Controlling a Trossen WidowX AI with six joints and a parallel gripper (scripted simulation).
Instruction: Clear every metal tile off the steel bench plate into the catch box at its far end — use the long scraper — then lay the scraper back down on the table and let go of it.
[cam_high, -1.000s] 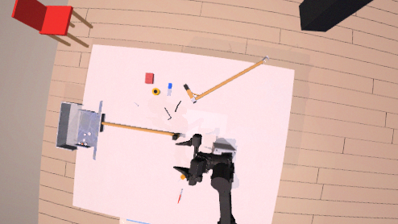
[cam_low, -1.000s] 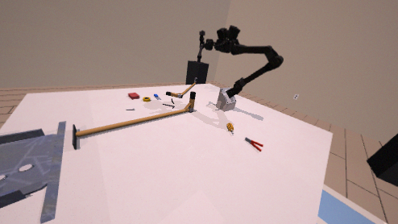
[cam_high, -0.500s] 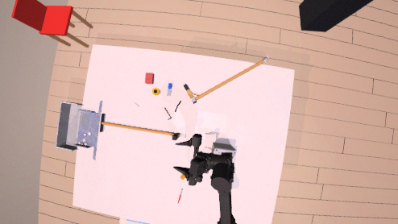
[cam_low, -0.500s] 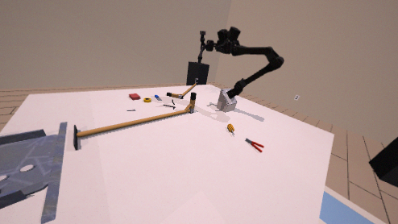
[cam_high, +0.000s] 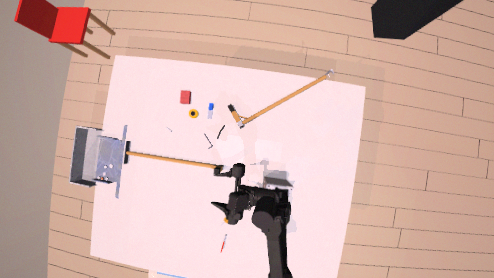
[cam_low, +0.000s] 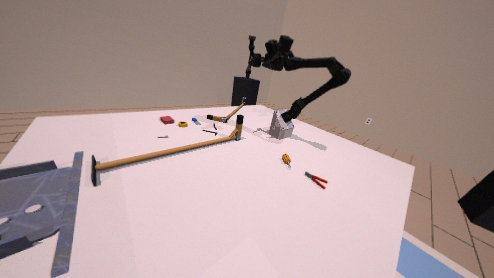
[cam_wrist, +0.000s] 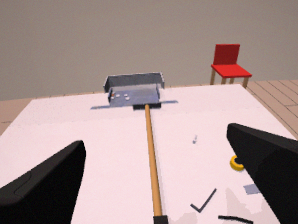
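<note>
The long scraper lies on the table, its wooden handle (cam_high: 172, 159) (cam_low: 165, 153) (cam_wrist: 151, 160) pointing at the plate. Its black blade (cam_high: 127, 152) (cam_low: 94, 171) (cam_wrist: 147, 106) is beside the plate's near edge, and its short black-tipped grip (cam_low: 240, 125) stands up at the other end. The steel plate (cam_high: 116, 172) (cam_low: 50, 195) (cam_wrist: 145, 96) bears several small pale tiles (cam_high: 105, 166) (cam_wrist: 127, 98) and an orange-brown one. The catch box (cam_high: 82, 155) (cam_wrist: 135, 80) is at its far end; its inside is too small to read. My gripper (cam_high: 215, 187) (cam_wrist: 158, 138) is open and empty, raised above the scraper's grip end.
Another wooden-handled tool (cam_high: 287, 97) (cam_low: 235, 112) lies at the table's other side. A red block (cam_high: 185, 97) (cam_low: 167, 120), yellow tape roll (cam_high: 193, 113) (cam_low: 183, 124) (cam_wrist: 236, 162), blue-capped item (cam_high: 210, 110) and dark bent pieces lie near it. Red pliers (cam_high: 223, 243) (cam_low: 317, 180) lie opposite.
</note>
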